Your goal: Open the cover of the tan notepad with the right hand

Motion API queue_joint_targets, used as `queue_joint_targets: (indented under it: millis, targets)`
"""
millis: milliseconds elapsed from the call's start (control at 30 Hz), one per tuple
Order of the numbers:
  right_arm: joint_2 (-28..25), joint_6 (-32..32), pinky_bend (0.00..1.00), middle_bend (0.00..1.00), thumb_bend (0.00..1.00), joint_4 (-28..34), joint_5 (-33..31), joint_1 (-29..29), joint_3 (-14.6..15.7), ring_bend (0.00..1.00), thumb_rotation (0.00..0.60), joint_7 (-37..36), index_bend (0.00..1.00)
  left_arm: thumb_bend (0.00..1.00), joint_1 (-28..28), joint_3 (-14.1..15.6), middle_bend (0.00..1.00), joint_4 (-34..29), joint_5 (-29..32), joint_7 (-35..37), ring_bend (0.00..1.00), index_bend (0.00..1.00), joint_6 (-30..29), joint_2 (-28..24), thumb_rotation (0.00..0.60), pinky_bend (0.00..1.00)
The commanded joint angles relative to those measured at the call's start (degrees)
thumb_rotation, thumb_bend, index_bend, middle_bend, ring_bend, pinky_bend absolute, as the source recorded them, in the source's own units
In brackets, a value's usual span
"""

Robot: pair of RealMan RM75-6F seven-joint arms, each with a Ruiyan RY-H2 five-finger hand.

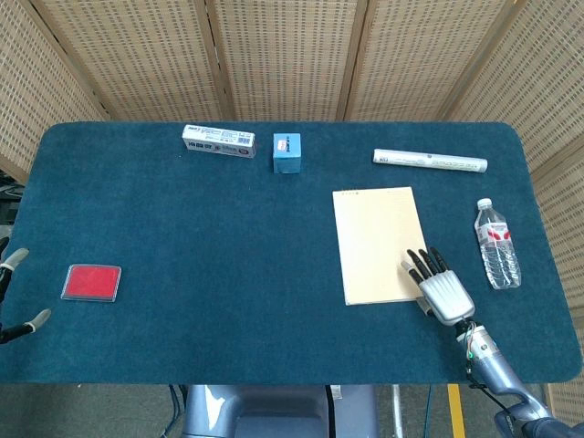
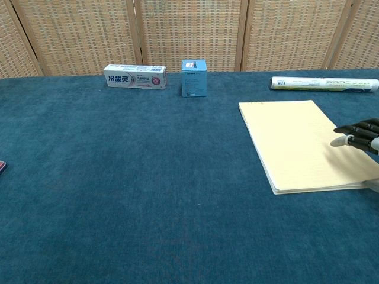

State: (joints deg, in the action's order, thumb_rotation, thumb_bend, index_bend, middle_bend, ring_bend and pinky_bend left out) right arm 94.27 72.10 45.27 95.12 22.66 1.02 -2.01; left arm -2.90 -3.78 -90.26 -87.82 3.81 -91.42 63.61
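Observation:
The tan notepad (image 1: 374,242) lies flat and closed on the blue table, right of centre, slightly skewed; it shows too in the chest view (image 2: 290,142). My right hand (image 1: 441,290) lies palm down at the pad's near right corner. Its fingers are stretched out and slightly apart, with the tips just above the cover. In the chest view only the fingertips of that right hand (image 2: 361,136) enter from the right edge, over the pad. My left hand (image 1: 11,263) shows only as fingertips held apart at the far left edge, holding nothing.
A toothpaste box (image 1: 218,140), a small blue box (image 1: 286,152) and a long white tube (image 1: 429,161) line the far side. A water bottle (image 1: 497,244) lies right of the pad, close to my right hand. A red card (image 1: 91,282) sits near left.

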Motion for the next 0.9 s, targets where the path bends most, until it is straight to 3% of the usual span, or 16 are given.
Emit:
queue_joint_targets:
  millis: [33,467,700,800,900]
  targets:
    - [2.85,2.54,0.0,0.06,0.41,-4.43,0.66,1.04,-0.77,0.0,0.6,-2.86,0.15,0.0,0.03,0.01,0.0,0.03,0.0,-0.04,0.0,0.0,-0.02,0.0,0.6,0.0]
    - [6.41,1.27,0.0,0.06,0.42,-9.26,0.3,5.56,-2.2,0.0,0.6,-4.02,0.15,0.0,-0.21,-0.19,0.0,0.01,0.47,-0.21,0.0,0.0,0.58,0.02,0.6,0.0]
    - [8.21,0.03,0.0,0.06,0.42,-10.87,-2.26,10.0,-6.24,0.0,0.6,-1.98,0.15,0.0,-0.37,-0.36,0.0,-0.05,0.91,-0.26,0.0,0.0,1.01,-0.02,0.6,0.0]
    - [8.3,-2.41,0.0,0.1,0.41,-11.5,-3.55,11.61,-7.27,0.0,0.6,-0.52,0.15,0.0,-0.45,-0.44,0.0,-0.08,1.11,-0.07,0.0,0.0,1.23,-0.1,0.6,0.0]
    - [8.14,-5.56,0.0,0.2,0.42,-12.66,-4.14,13.08,-7.17,0.07,0.6,1.8,0.23,0.0,-0.61,-0.51,0.0,-0.12,1.27,0.07,0.0,0.0,1.55,-0.23,0.6,0.0]
